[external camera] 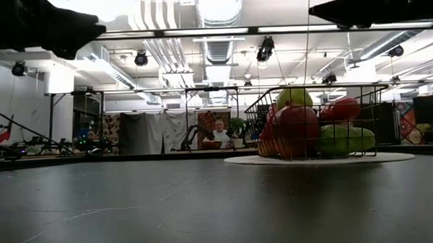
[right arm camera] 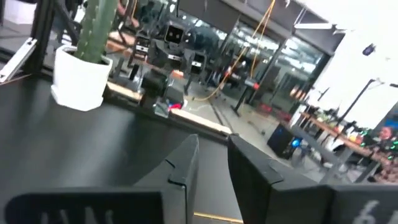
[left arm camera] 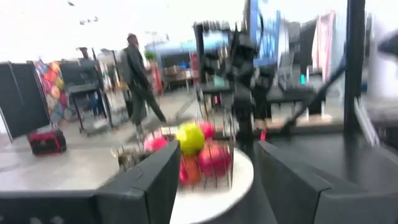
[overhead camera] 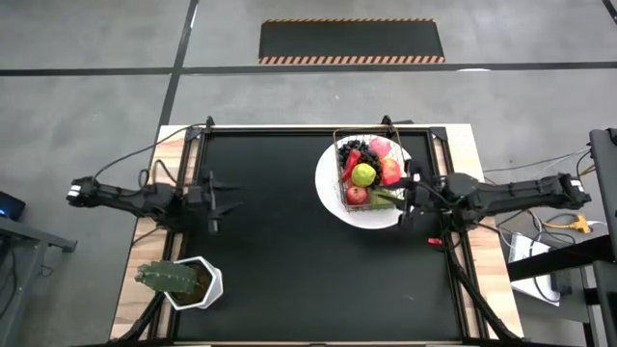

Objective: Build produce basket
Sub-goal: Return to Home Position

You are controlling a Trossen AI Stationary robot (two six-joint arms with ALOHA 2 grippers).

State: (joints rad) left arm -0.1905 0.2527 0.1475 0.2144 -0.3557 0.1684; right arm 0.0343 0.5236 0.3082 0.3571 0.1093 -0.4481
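The wire basket (overhead camera: 339,137) stands on a round white plate (overhead camera: 331,196) at the table's far right. It holds the produce: a green apple (overhead camera: 363,174) on top, red apples, dark grapes (overhead camera: 351,147), a pink peach and a green pepper (external camera: 343,140). My right gripper (overhead camera: 407,199) hovers just right of the basket above the plate's rim, its fingers (right arm camera: 186,158) a narrow gap apart and empty. My left gripper (overhead camera: 216,198) waits raised at the table's left, open wide (left arm camera: 217,168) and facing the basket (left arm camera: 186,155). Both grippers show dark at the top of the low view, above the table.
A green cactus in a white hexagonal pot (overhead camera: 189,281) stands at the table's near left corner, also seen in the right wrist view (right arm camera: 79,70). The black mat (overhead camera: 289,251) stretches between the arms. People move in the room behind the table.
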